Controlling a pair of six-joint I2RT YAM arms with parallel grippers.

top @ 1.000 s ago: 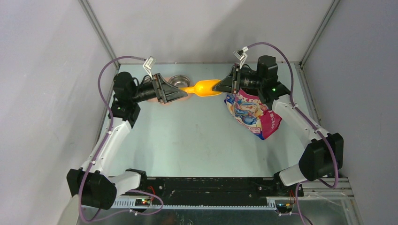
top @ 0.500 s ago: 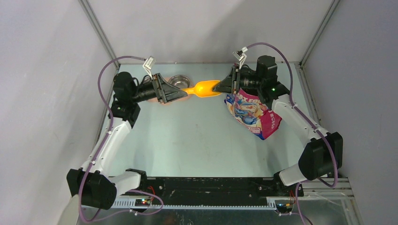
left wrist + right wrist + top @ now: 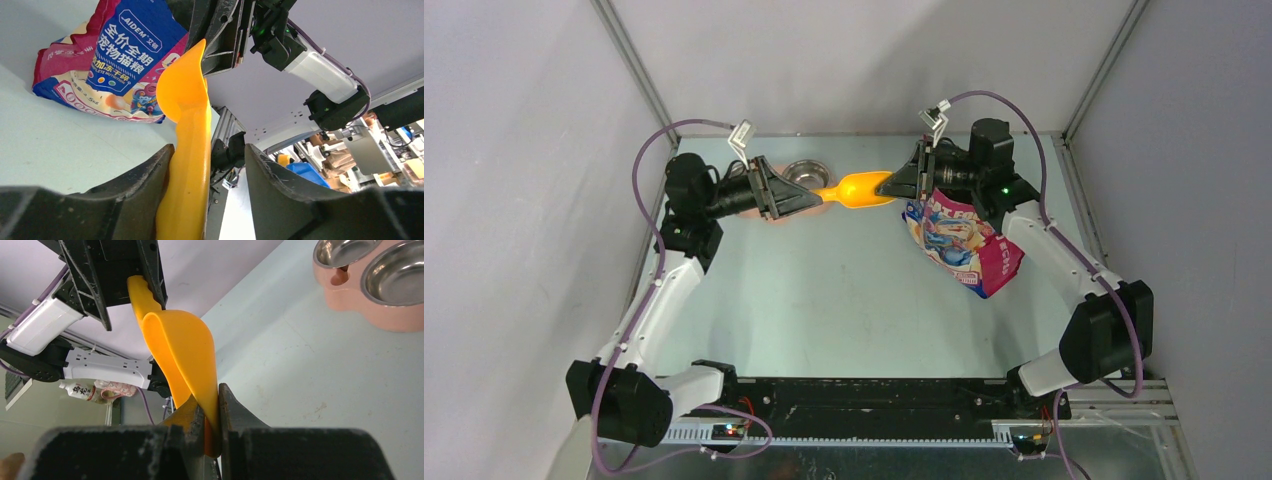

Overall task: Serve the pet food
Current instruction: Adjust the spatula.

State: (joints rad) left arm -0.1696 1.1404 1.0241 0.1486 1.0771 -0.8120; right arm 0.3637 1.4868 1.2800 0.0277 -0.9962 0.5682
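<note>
- The arms and the orange scoop (image 3: 859,188) sit where they did a second ago, hung between the two tools above the far side of the table (image 3: 844,300); only the left gripper (image 3: 819,204) has changed, its jaws drawing in around the handle.
- From its wrist view one finger touches the handle and the other stands just off it; apart, not yet clamped.
- The right gripper (image 3: 892,185) is pinched tight on the rim of the scoop's bowl.
- This reads as a handover of the scoop to the left arm, nearly sealed.
- The cat food bag (image 3: 964,245) lies on the table under the right arm; no kibble shows, and the feeder (image 3: 370,285) has bare steel bowls; serving is not begun.
</note>
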